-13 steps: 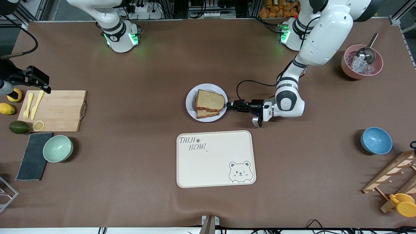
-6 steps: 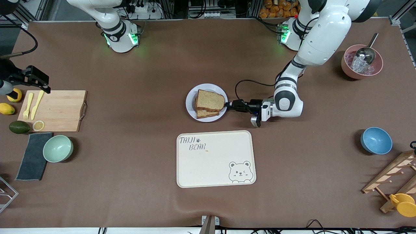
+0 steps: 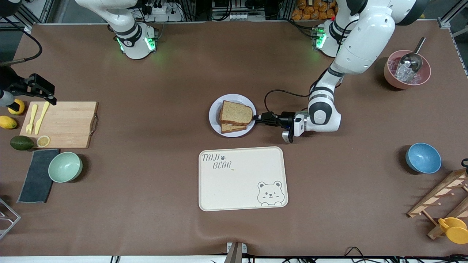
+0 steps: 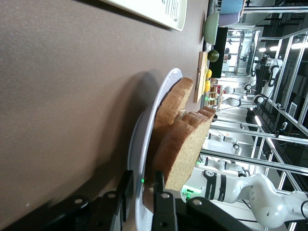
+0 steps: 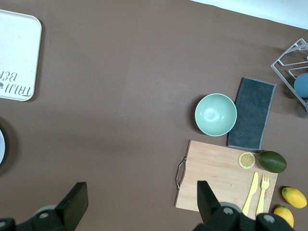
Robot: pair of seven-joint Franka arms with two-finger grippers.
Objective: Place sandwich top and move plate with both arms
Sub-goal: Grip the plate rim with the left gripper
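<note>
Front view shows the sandwich top [image 3: 236,112] already lying on the lower slice, the stack sitting on the plate [image 3: 215,109] in the middle of the surface [image 3: 146,201], farther from the front camera than the cream tray [image 3: 242,178]. The left tool [image 3: 257,118] lies low and level at the plate's rim on the side toward the left arm's end of the surface. Left wrist view settles the relation that matters: the plate [image 4: 144,139] is dead ahead of the left tool [image 4: 143,192], its rim running into the narrow gap, one finger [image 4: 124,190] under the rim and the other [image 4: 160,192] above it against the bread; whether the fingers have actually clamped the rim I cannot tell.

By my judgement the placing is done and the carry is not yet begun. The left arm is much the nearer. The right tool [image 3: 43,88] waits up over the edge of the cutting board [image 3: 67,124] at the right arm's end, well apart from the plate, its fingers spread wide in the right wrist view [image 5: 139,204], holding nothing
</note>
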